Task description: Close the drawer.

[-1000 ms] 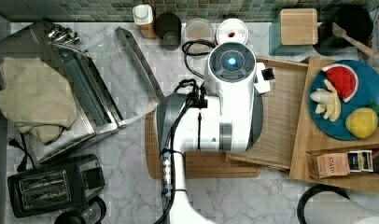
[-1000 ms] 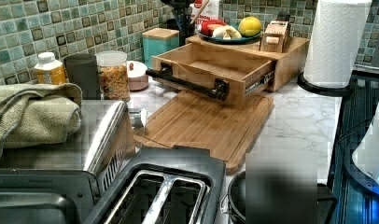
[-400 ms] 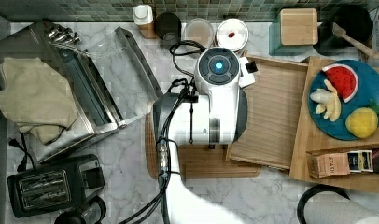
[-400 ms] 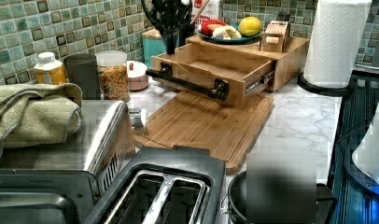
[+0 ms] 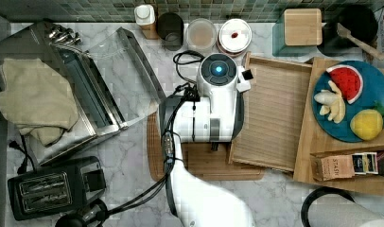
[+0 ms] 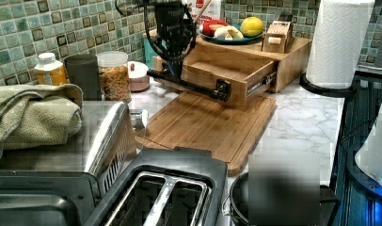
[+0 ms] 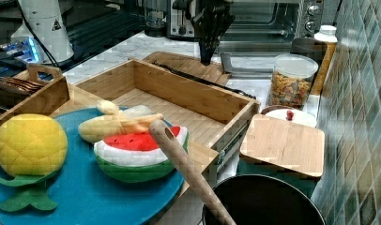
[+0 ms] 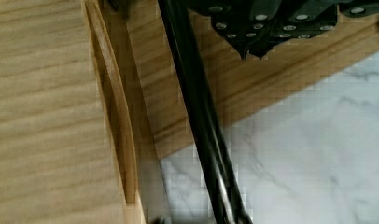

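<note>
The top view looks straight down over the jaws, the left and right views face each other low across the counter (image 5: 275,198), sharing the drawer (image 6: 226,77), and the wrist view sits close above the handle (image 8: 197,116).

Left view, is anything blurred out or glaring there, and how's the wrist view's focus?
Left view: a blurred rectangular patch sits low, right of the toaster, and the paper towel roll looks bright. Wrist view: the drawer wood and black handle bar look soft.
</note>
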Robot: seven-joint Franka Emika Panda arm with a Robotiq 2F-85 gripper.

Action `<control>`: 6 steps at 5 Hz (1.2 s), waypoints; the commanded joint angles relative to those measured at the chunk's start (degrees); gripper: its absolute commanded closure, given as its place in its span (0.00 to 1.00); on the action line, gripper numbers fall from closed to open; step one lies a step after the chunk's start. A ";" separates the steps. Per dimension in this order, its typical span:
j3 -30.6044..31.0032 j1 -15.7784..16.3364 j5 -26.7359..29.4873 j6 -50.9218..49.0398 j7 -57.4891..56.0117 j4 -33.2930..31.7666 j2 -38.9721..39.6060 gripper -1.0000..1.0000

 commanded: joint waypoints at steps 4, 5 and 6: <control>-2.46 -0.36 -7.31 14.14 -2.32 -7.31 -2.45 1.00; -3.70 -1.14 -9.64 14.14 -3.54 -7.35 -3.34 1.00; -3.96 -3.61 -7.64 9.24 -9.84 -5.38 -3.88 1.00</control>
